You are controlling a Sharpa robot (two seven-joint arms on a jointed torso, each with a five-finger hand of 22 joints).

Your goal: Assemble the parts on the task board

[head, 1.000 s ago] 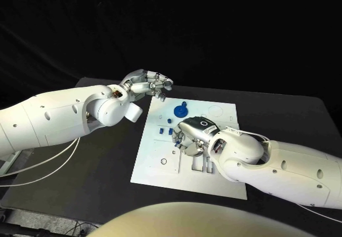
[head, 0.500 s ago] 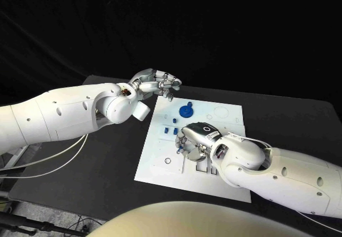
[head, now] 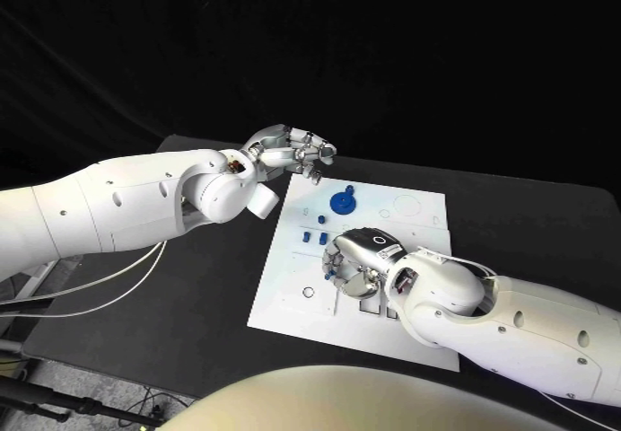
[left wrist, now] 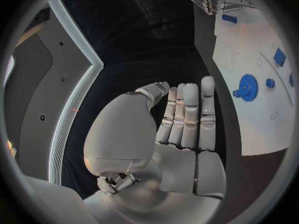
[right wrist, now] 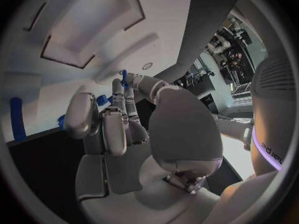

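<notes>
The white board [head: 301,278] lies on the black counter [head: 169,296]. The left hand [head: 293,151] hovers beyond the board's far left corner, fingers [head: 315,154] curled. The right hand [head: 352,266] rests low over the board's middle. A blue gear [head: 343,201] and small blue parts [head: 307,237] sit on the board.

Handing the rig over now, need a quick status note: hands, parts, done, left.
Left hand: open, holds nothing, raised near the far left corner of the white board.
Right hand: low over the board's middle, fingers curled; it holds a small blue part.
Parts: blue gear near the far edge; small blue pieces left of the right hand.
Done: cannot tell.
Left: several slots on the board look unfilled.
</notes>
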